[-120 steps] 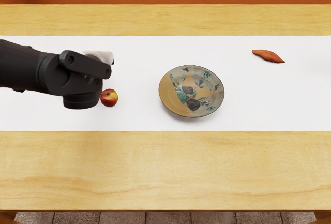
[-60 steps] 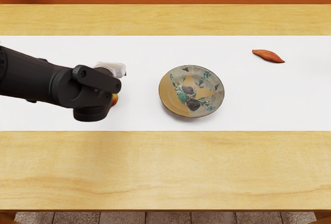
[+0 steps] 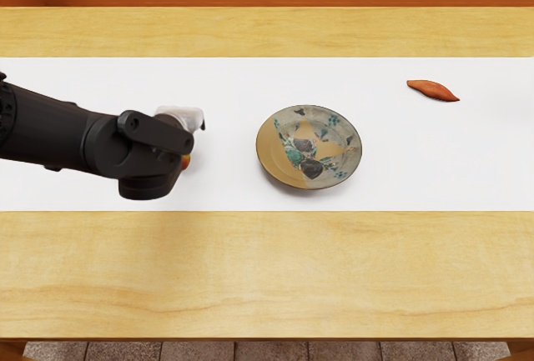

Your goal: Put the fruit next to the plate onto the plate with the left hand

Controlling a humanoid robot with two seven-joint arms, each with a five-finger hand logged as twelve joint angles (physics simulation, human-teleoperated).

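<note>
Compared to a second ago, the left hand (image 3: 171, 134) has slid right along the white runner (image 3: 417, 169). Back then the apple sat in plain sight just off the hand's right side. Now the hand is right on top of it. Since half a second ago it has barely shifted, maybe a touch further right.

So the apple (image 3: 186, 161) is almost completely hidden now. All you get is a thin red-orange sliver peeking out at the lower right edge of the dark wrist block, under the pale part of the hand. It looks to be in the same spot on the runner, left of the plate (image 3: 265, 140) with a clear strip of white cloth between them, so definitely not on the plate yet.

Honestly can't tell whether the hand has closed on the apple or is just hovering over it, since the wrist blocks that whole area. The dark arm comes in from the left edge and angles slightly downward toward the hand.

The plate, ochre with a green and grey leaf pattern, is near the middle of the runner. A sweet potato (image 3: 432, 90) lies well off to the right near the runner's far edge. It all sits on a light wooden worktop (image 3: 267, 269).
</note>
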